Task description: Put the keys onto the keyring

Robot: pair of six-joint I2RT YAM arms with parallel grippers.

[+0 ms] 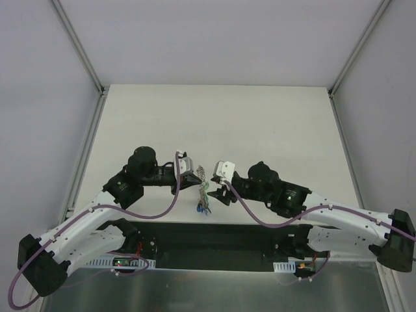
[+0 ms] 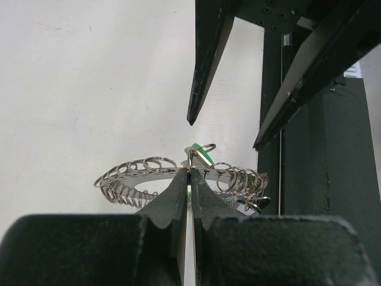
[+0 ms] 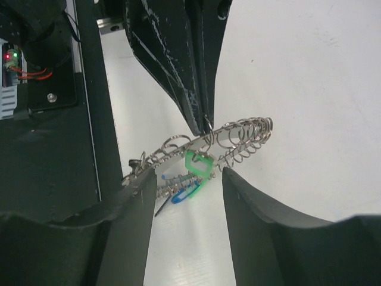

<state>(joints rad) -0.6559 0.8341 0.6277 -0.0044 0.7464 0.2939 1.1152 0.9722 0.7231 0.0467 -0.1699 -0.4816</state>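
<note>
The keyring (image 1: 203,184) is held up off the white desk (image 1: 260,123), between the two arms and tilted so that its flat grey band (image 2: 156,173) shows nearly edge-on in both wrist views. Small wire loops (image 2: 146,164) crowd its rim all the way round.

The left tool (image 2: 189,174) is clenched on the keyring's rim. Its two fingers are pressed together with the thin metal band pinched between their tips. From the right wrist camera the same tool (image 3: 205,122) reaches the keyring from above and meets the band near its middle.

The right tool (image 3: 189,174) is released, and its jaws stand well apart on either side of the keyring's near edge. No contact with the ring shows. Seen from the left wrist, that tool (image 2: 223,134) hangs just above the keyring, its two tips spread.

The green-headed key (image 3: 199,164) hangs from the keyring's rim in the gap between the right tool's fingers. Whether either finger touches it cannot be told. Blue-headed keys (image 3: 183,194) dangle just below the keyring, under the green one. A dark-headed key (image 3: 161,205) hangs beside them.
</note>
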